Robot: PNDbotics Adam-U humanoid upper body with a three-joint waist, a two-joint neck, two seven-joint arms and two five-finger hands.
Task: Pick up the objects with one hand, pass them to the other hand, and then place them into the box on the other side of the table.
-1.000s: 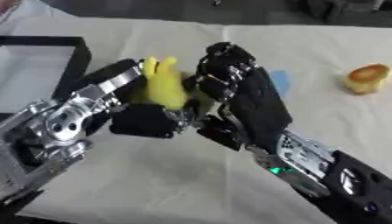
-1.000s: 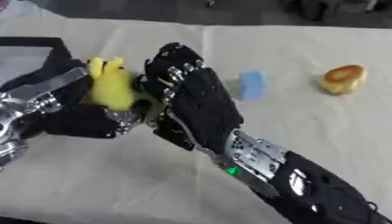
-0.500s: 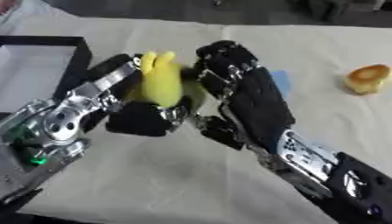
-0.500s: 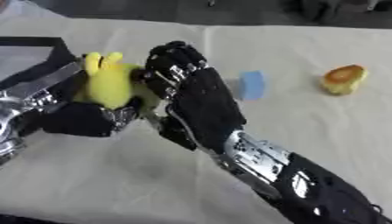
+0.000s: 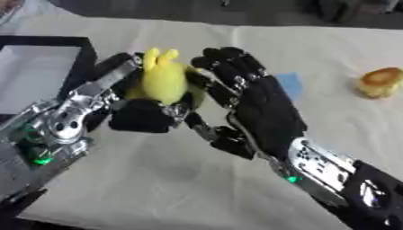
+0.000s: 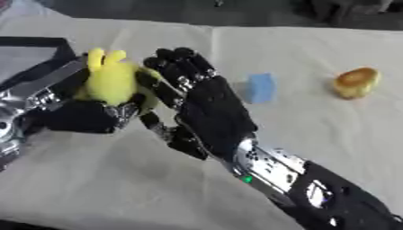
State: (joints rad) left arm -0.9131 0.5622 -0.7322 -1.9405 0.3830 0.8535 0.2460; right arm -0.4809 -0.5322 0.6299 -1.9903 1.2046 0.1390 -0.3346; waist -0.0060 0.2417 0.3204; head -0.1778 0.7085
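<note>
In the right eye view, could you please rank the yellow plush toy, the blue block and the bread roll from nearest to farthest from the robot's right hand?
1. Yellow plush toy: touching the right hand's fingers, on their left, also against the left hand.
2. Blue block: on the table just to the hand's right.
3. Bread roll: farthest, towards the right edge.

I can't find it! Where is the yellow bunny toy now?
The yellow bunny toy is up between the robot's two hands, left of the table's middle: left hand curled round it, right hand beside it, near the box.
</note>
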